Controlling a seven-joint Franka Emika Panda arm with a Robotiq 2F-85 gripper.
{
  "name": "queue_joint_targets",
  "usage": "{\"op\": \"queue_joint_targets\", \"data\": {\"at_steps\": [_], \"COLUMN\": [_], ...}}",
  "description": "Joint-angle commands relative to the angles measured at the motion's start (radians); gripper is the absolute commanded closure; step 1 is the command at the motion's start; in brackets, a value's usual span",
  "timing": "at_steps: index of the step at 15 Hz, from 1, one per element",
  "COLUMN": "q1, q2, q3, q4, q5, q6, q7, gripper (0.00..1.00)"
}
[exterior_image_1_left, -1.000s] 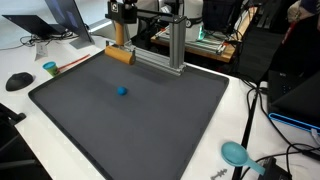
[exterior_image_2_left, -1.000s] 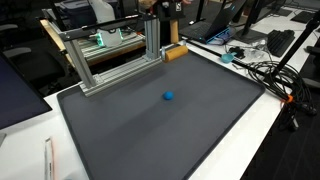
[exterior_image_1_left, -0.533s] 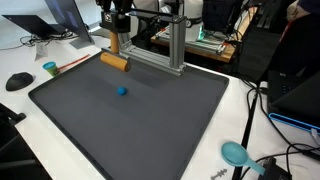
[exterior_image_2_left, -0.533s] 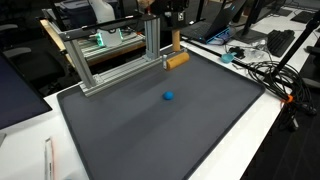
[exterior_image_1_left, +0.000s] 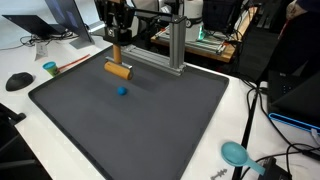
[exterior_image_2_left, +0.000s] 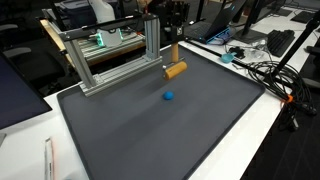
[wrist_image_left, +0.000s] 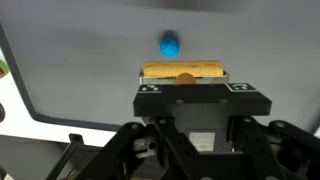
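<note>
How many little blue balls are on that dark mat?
1. The blue ball lies alone toward the middle of the dark mat, apart from the wooden block that the gripper holds. The metal frame at the back could hide another.

T-shaped tan wooden piece (exterior_image_1_left: 119, 70), stem upright, near small blue ball (exterior_image_1_left: 122, 90)

Black Robotiq gripper (wrist_image_left: 185, 82) on a dark arm

In the wrist view the body is matte black and blocky, with linked bars angling out at both sides and two small white speckled markings (wrist_image_left: 150, 88) along its front edge.
</note>
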Motion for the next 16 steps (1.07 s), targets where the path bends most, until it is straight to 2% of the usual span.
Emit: {"op": "queue_joint_targets", "data": {"at_steps": [1, 8, 16], "q1": [0.008, 0.0, -0.005], "q2": [0.06, 0.155, 0.197], "q3": [-0.018, -0.024, -0.033], "q4": [0.01, 0.023, 0.036], "q5": [0.012, 0.043, 0.038], "q6": [0.069, 0.098, 0.123], "q7": [-0.052, -0.116, -0.139], "gripper": [0.78, 0.78, 0.78]}}
